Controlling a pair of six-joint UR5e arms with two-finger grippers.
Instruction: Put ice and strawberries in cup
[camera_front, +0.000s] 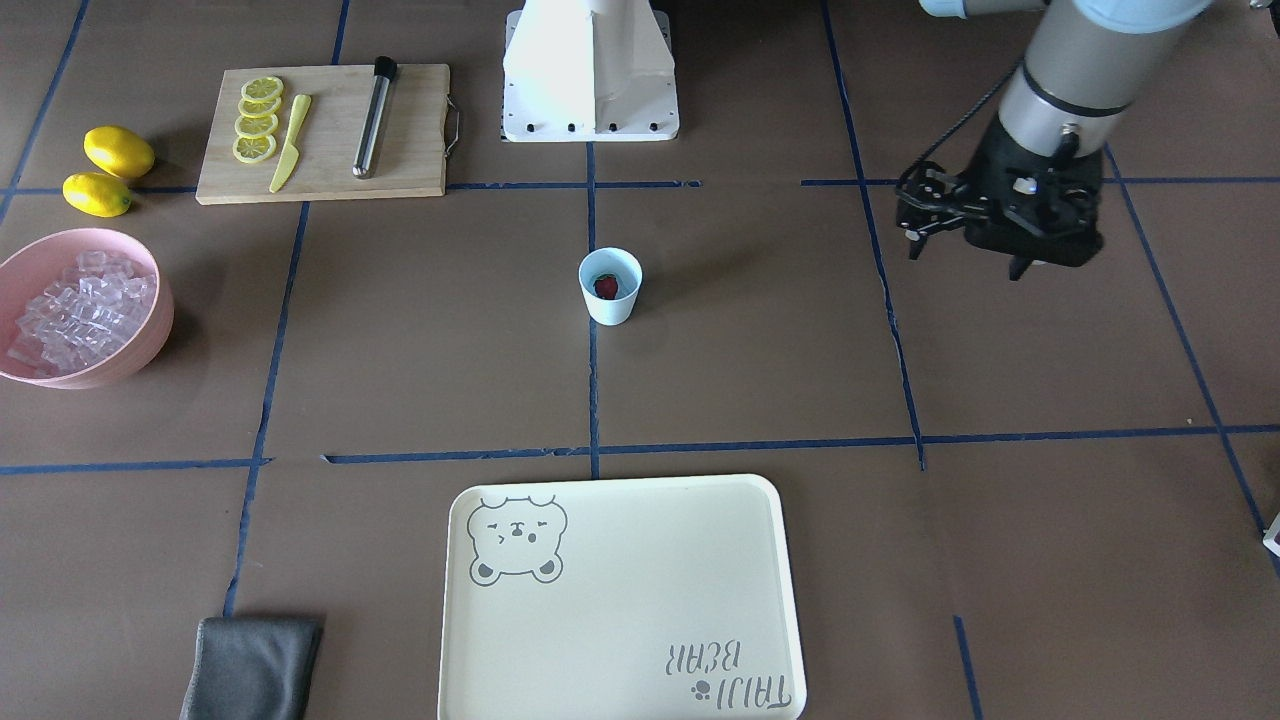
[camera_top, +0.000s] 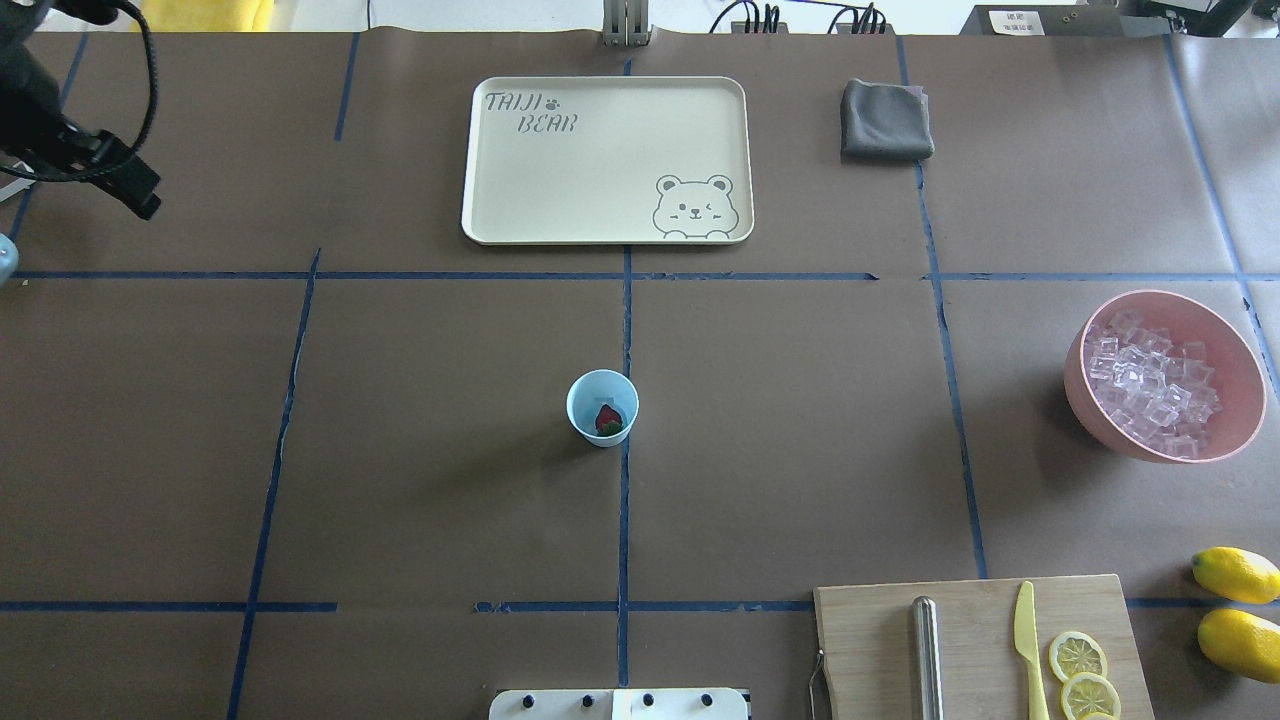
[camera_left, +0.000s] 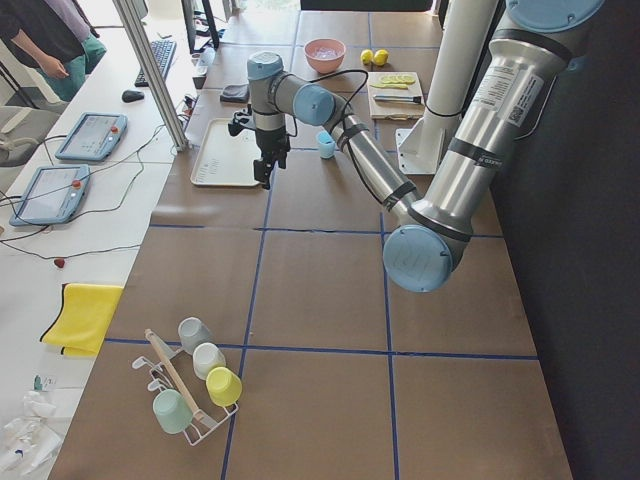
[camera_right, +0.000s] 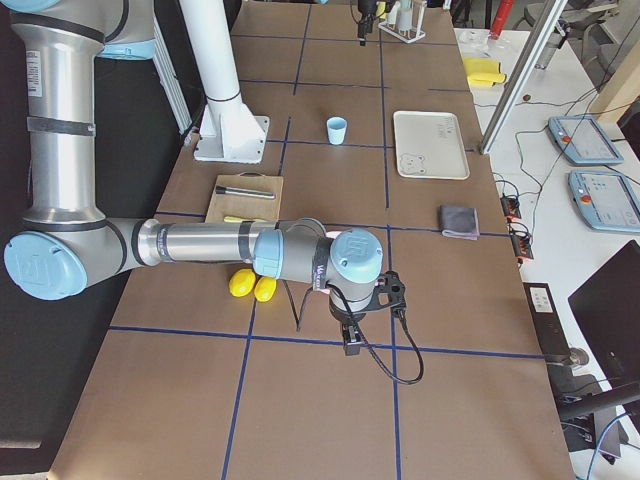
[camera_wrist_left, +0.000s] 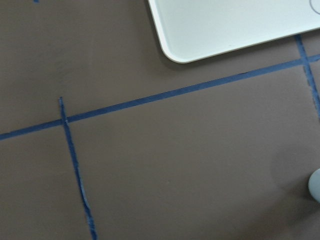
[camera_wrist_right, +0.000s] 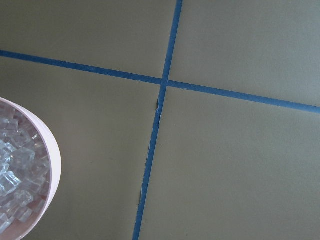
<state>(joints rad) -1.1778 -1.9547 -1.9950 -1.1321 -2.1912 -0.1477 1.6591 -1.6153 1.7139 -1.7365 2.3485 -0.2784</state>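
The pale-blue cup (camera_front: 610, 290) stands upright at the middle of the table, also in the overhead view (camera_top: 602, 405). The red strawberry (camera_front: 606, 287) lies inside it. The ice (camera_front: 78, 312) fills the pink bowl (camera_front: 150, 340), seen overhead at the right (camera_top: 1150, 385). My left gripper (camera_front: 965, 258) hangs open and empty above the table, well to the side of the cup; overhead it shows at the far left (camera_top: 110, 180). My right gripper (camera_right: 351, 338) shows only in the exterior right view, near the bowl, and it is open.
A cream bear tray (camera_front: 620, 600) and a grey cloth (camera_front: 252, 668) lie on the operators' side. A wooden board (camera_front: 400, 150) holds lemon slices, a yellow knife and a metal rod. Two lemons (camera_front: 108, 170) lie beside it. The robot base (camera_front: 590, 75) stands behind the cup.
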